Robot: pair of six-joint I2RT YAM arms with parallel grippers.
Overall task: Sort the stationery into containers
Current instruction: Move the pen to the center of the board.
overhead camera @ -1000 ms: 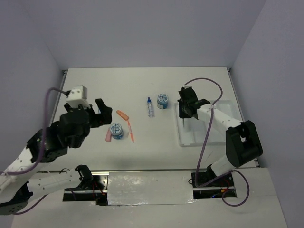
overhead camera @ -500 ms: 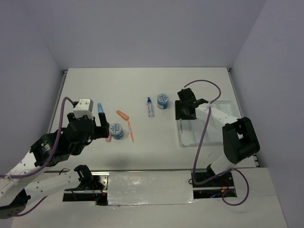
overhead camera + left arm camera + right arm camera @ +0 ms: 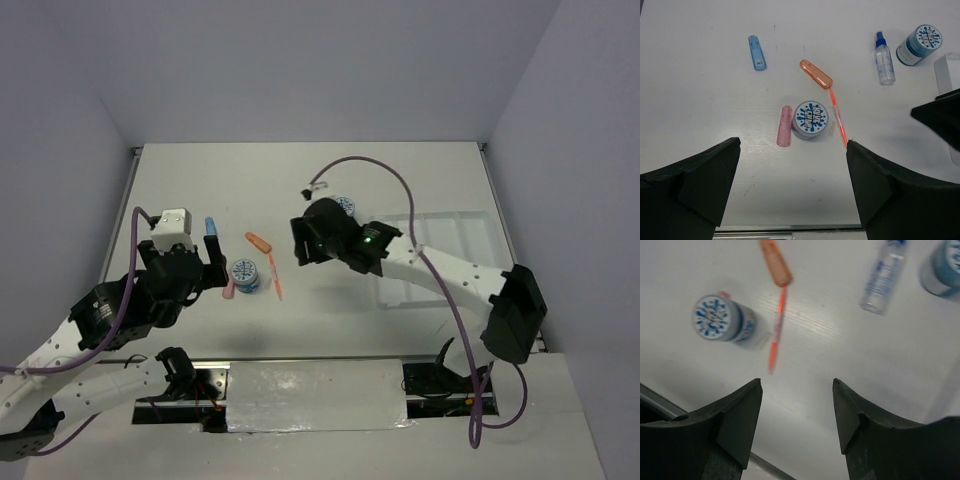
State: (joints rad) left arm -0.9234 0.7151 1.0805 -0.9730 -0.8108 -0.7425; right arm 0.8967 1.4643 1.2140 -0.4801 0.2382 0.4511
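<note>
My left gripper (image 3: pixel 212 267) hangs open and empty, high over the left of the table. Ahead of it lie a blue-white roll (image 3: pixel 810 119), a pink capsule (image 3: pixel 784 132) touching it, a thin orange pen (image 3: pixel 839 120), an orange capsule (image 3: pixel 815 74) and a blue capsule (image 3: pixel 756 52). My right gripper (image 3: pixel 303 245) stands open and empty above the table's middle. In the top view it covers the clear blue-capped bottle (image 3: pixel 882 277). A second roll (image 3: pixel 345 204) peeks out behind it. The white divided tray (image 3: pixel 455 240) lies to the right.
The right arm (image 3: pixel 440 265) stretches high across the tray. Grey walls close the table on three sides. The table's near edge (image 3: pixel 790 232) runs just below the left fingers, with the arm bases behind it.
The right gripper opened and swung left from the tray to above the bottle. The left gripper drew back toward the base, so the blue capsule now shows.
</note>
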